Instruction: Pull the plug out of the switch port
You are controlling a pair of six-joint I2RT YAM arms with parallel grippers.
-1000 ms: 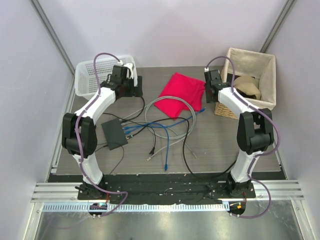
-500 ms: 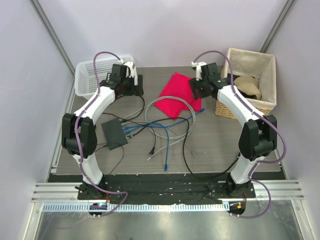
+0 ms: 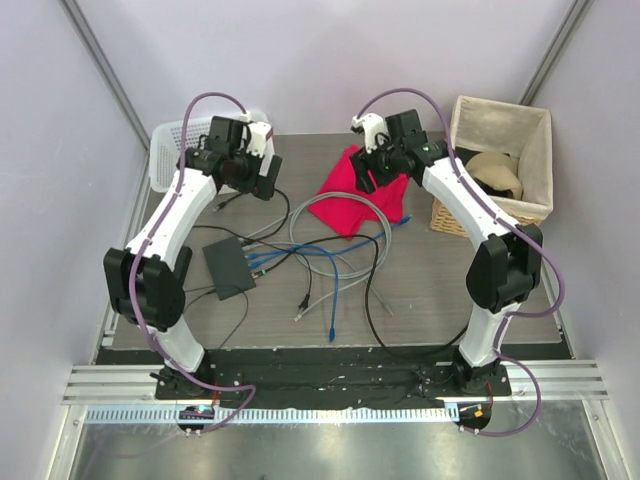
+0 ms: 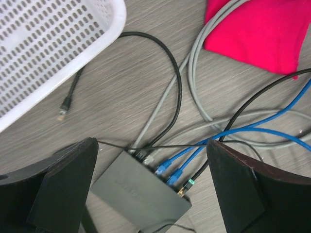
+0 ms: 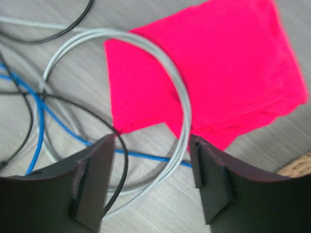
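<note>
Grey table (image 4: 121,92): switch (image 4: 141,196), faint top marking (image 4: 127,181), unreadable.

- No text, label, brand, number or sign can be read in any of the three views.
- The switch (image 4: 138,191) shows only a faint pale smudge on its top face, too blurred to tell as lettering.
</note>
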